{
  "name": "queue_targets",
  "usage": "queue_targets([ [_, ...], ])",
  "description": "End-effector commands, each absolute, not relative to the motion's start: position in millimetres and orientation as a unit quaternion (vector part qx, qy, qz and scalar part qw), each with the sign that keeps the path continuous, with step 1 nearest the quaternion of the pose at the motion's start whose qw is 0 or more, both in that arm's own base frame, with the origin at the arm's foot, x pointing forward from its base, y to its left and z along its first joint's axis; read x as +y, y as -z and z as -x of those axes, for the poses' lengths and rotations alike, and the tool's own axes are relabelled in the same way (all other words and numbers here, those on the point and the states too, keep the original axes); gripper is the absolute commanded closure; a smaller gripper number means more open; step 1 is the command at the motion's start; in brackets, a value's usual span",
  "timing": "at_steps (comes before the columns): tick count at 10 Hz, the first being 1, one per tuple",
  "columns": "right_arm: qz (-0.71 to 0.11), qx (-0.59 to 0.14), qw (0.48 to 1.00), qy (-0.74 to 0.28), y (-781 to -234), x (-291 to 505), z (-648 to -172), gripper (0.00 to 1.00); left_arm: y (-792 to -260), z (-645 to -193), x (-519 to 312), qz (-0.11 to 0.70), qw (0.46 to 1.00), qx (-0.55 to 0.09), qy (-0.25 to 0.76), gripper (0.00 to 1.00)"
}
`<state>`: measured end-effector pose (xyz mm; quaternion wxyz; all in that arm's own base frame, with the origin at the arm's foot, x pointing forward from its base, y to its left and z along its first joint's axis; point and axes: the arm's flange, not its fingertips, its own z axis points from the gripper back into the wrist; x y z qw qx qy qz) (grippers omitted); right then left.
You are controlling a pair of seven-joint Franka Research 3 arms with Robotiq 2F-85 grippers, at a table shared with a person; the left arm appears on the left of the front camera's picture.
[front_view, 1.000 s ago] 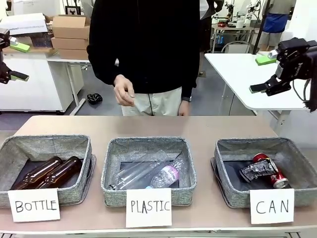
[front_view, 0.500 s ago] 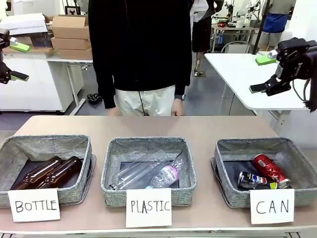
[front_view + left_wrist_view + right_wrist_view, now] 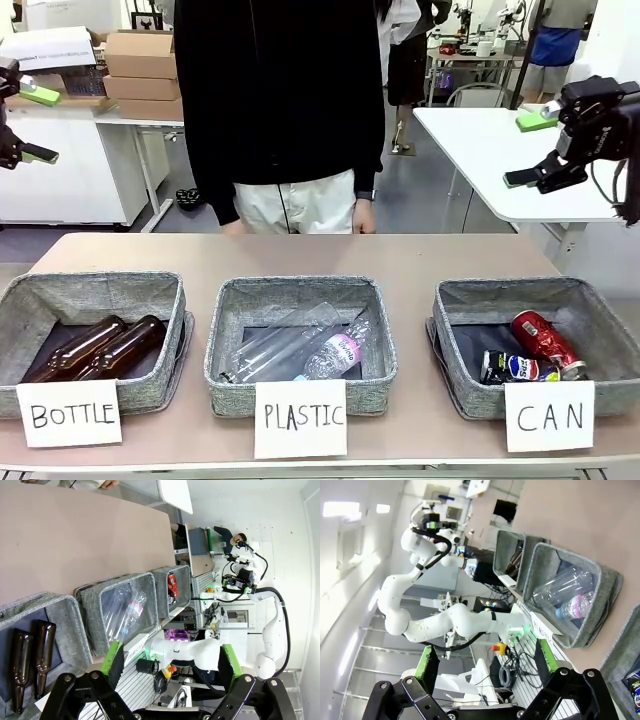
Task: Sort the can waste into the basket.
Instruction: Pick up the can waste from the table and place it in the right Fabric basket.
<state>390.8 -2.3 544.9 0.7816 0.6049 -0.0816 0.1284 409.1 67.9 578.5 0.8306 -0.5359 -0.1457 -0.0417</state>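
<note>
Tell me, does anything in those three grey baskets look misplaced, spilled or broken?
Nothing stands out. The red metal can and the dark blue Pepsi can lie in the grey woven basket signed CAN, the brown glass bottles in BOTTLE, the clear plastic bottles in PLASTIC. No spills show.

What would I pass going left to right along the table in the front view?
BOTTLE basket with brown bottles → PLASTIC basket with clear bottles → CAN basket with blue can, then red can.
</note>
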Motion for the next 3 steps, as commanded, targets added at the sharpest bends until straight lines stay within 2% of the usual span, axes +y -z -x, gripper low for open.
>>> queue_targets([
  [1, -0.606, -0.088, 0.778, -0.141, -541.7, -1.9, -388.9, 0.00, -580.3, -406.3, 67.6, 0.535, 0.832, -0.143, 0.041, 0.02],
  [3, -0.606, -0.088, 0.778, -0.141, -541.7, -1.9, -388.9, 0.00, -580.3, -406.3, 67.6, 0.535, 0.832, -0.143, 0.041, 0.02],
])
